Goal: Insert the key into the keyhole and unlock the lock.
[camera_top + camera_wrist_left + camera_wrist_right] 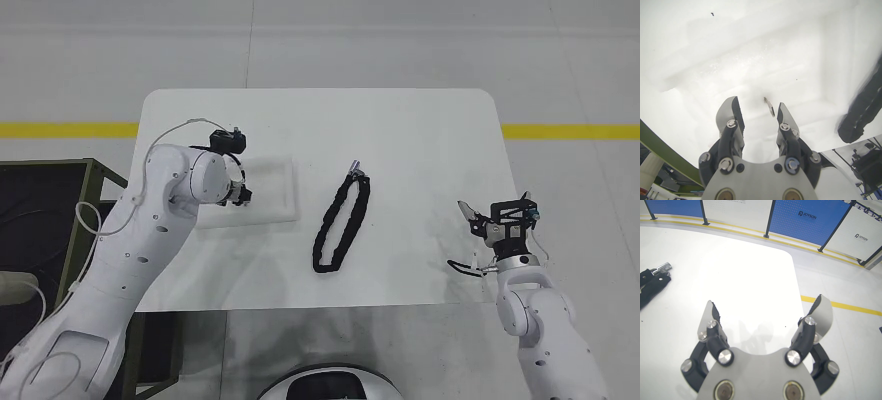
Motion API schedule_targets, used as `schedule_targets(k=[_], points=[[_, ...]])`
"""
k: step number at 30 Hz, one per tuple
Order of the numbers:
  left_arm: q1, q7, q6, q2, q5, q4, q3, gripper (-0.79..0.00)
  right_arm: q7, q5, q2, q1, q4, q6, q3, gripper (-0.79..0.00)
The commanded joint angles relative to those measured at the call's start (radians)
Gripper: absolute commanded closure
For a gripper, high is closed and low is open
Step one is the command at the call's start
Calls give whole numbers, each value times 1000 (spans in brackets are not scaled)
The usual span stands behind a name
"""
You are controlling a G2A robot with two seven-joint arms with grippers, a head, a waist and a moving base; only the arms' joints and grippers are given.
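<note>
Top view is showing the chain lock [341, 222] lying mid-frame and the right gripper [458, 236] sitting spread at lower right, left wrist view is showing the left gripper [758, 102] gaping around the key [771, 108] standing tilted on the tray [791, 56], and right wrist view is catching that lock's metal end [664, 266].

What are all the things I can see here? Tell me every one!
key: one, silver, standing tilted in the foam pad by the left gripper's fingertips
foam pad: one, white, left part of the table
chain lock: one, black with a silver end, middle of the table
table: one, white
left gripper: one, silver and black, open over the foam pad
right gripper: one, silver and black, open over the table's right side
</note>
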Motion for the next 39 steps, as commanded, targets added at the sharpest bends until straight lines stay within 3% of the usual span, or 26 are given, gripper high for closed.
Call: schedule_targets(k=[1, 9, 14, 26, 29, 31, 39], points=[[-9, 0, 0, 5, -11, 4, 5, -360, 0, 0, 0, 0, 0, 0, 0, -785], [-26, 0, 0, 4, -68, 59, 3, -311, 0, 0, 0, 0, 0, 0, 0, -785], [-32, 11, 12, -7, -84, 85, 1, -222, 0, 0, 0, 0, 0, 0, 0, -785], [-73, 40, 40, -39, -107, 174, 12, -237, 0, 0, 0, 0, 0, 0, 0, -785], [-86, 36, 36, -48, -108, 196, 25, -151, 0, 0, 0, 0, 0, 0, 0, -785], [-91, 33, 33, -52, -102, 198, 30, 0, 0, 0, 0, 0, 0, 0, 0, -785], [-81, 0, 0, -47, -33, 124, -16, 0, 0, 0, 0, 0, 0, 0, 0, -785]])
